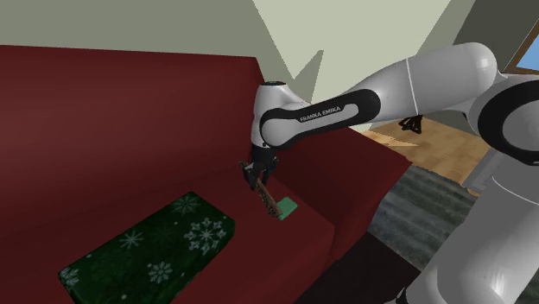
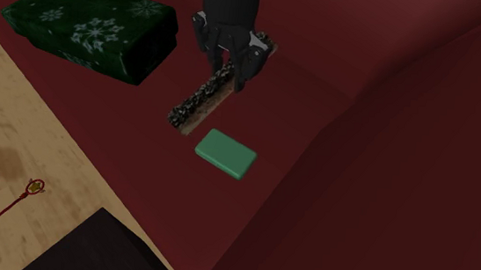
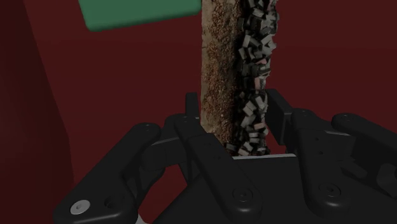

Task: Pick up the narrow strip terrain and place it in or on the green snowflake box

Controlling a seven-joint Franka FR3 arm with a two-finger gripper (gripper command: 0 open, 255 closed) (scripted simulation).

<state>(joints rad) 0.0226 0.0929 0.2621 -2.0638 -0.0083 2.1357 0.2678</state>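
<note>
Between the fingers of the gripper [image 3: 235, 113], which are pressed against its two long sides with no gap to spare, sits the middle of the narrow strip terrain [image 3: 222, 57]; one end of it juts well past the fingertips toward a small green block [image 2: 225, 152]. Even gripped near its middle, the strip may pivot or slide out of the pads when carried. Its free ends could also snag the block, the red sofa cushion [image 2: 335, 146] or the near wall of the green snowflake box [image 2: 84, 25], which lies well off to one side of the fingers.
</note>
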